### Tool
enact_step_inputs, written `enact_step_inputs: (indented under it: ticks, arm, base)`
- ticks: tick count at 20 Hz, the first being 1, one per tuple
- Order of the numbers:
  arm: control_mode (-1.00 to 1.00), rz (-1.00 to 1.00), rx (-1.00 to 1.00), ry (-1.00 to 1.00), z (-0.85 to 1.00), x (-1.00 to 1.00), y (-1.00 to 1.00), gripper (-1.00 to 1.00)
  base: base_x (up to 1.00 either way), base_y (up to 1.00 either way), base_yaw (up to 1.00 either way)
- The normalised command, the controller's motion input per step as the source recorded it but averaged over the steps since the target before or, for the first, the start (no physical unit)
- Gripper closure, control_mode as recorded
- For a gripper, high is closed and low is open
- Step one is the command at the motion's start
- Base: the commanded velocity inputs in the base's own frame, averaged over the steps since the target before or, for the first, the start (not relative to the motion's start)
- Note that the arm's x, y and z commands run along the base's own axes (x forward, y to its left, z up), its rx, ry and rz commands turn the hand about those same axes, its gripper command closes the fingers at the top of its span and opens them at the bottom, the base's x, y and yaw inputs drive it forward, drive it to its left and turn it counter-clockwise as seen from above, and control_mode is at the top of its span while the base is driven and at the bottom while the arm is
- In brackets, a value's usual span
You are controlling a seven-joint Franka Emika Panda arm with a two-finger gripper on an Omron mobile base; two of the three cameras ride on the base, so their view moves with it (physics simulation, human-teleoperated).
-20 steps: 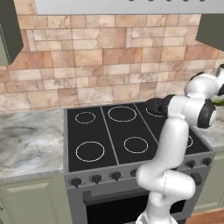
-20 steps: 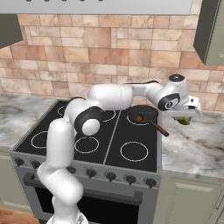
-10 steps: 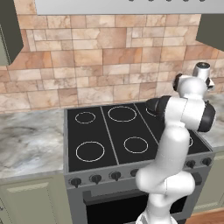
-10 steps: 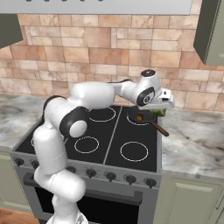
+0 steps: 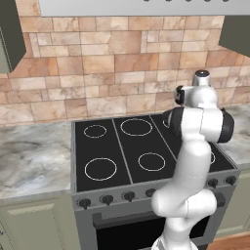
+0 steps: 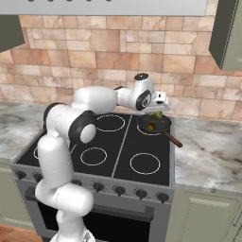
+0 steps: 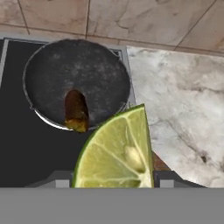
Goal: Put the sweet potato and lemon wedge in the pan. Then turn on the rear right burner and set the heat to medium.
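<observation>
Above the pan (image 7: 78, 74), end effector (image 6: 157, 111) grips lemon wedge (image 7: 118, 153).

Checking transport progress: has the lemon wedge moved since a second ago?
Yes. In the right base view the lemon wedge has shifted left from over the counter to above the pan.

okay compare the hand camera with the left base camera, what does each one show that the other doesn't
Hand view: the pan with the sweet potato lying in it, and the lemon wedge held up close above the pan's near edge. Left base view: the stove knobs, the left burner rings, and the robot's arm blocking the rear right corner. Both: the black cooktop, marble counter and tiled wall.
</observation>
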Motion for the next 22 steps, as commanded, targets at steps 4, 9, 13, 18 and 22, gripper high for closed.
enact_step_inputs:
  ticks: [4, 9, 13, 18, 22]
  arm:
    - [-1.00, 0.00, 0.11, 0.02, -0.16, 0.56, 0.01, 1.00]
    - [-1.00, 0.00, 0.12, 0.10, -0.24, 0.60, 0.00, 1.00]
    - [-1.00, 0.00, 0.06, 0.18, -0.41, 0.71, 0.00, 1.00]
    - [-1.00, 0.00, 0.04, 0.16, -0.38, 0.48, 0.00, 1.00]
    - [-1.00, 0.00, 0.03, 0.14, -0.29, 0.04, 0.00, 1.00]
  base:
    - [0.00, 0.00, 0.00]
    - [0.00, 0.00, 0.00]
    - [0.00, 0.00, 0.00]
    - [0.00, 0.00, 0.00]
    - [0.00, 0.00, 0.00]
